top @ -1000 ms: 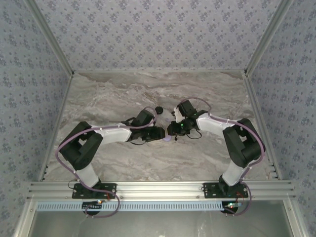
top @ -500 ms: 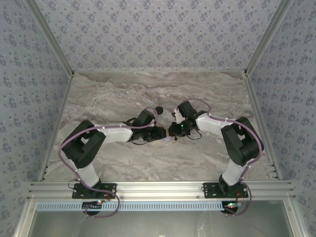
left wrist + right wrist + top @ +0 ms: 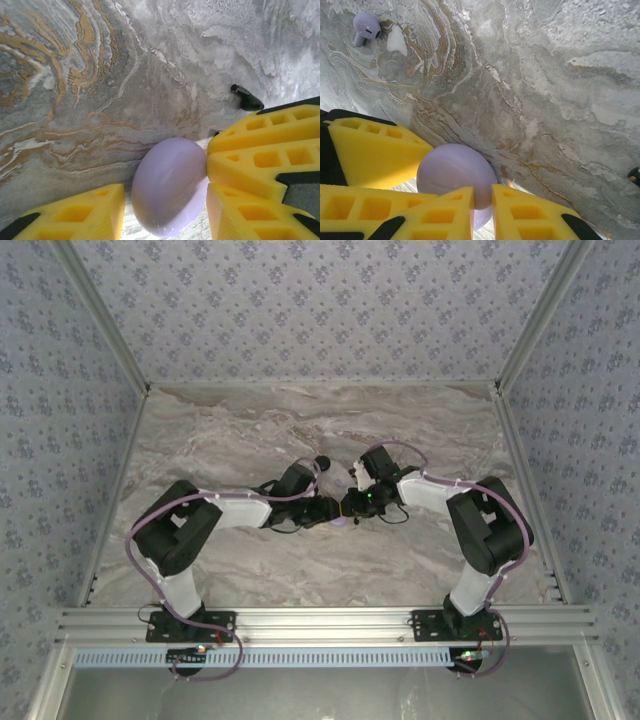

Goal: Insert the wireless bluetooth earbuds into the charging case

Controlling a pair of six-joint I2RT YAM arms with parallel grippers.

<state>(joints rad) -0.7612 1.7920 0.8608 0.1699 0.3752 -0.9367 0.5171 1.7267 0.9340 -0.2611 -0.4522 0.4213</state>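
Arms bent inward, left end effector (image 3: 165, 200) half-closed, right end effector (image 3: 482, 200) nearly closed.

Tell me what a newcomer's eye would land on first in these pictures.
A lavender egg-shaped plastic case at mid-table, sitting between the yellow fingers of the left end effector, with the right end effector pinching its edge. Next, a small lavender stemmed earbud lying loose on the swirled grey-and-tan marble tabletop, beyond the case in the right wrist view.

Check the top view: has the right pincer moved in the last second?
No. Against the small black object, the right pincer stayed in place, on the lavender charging case.
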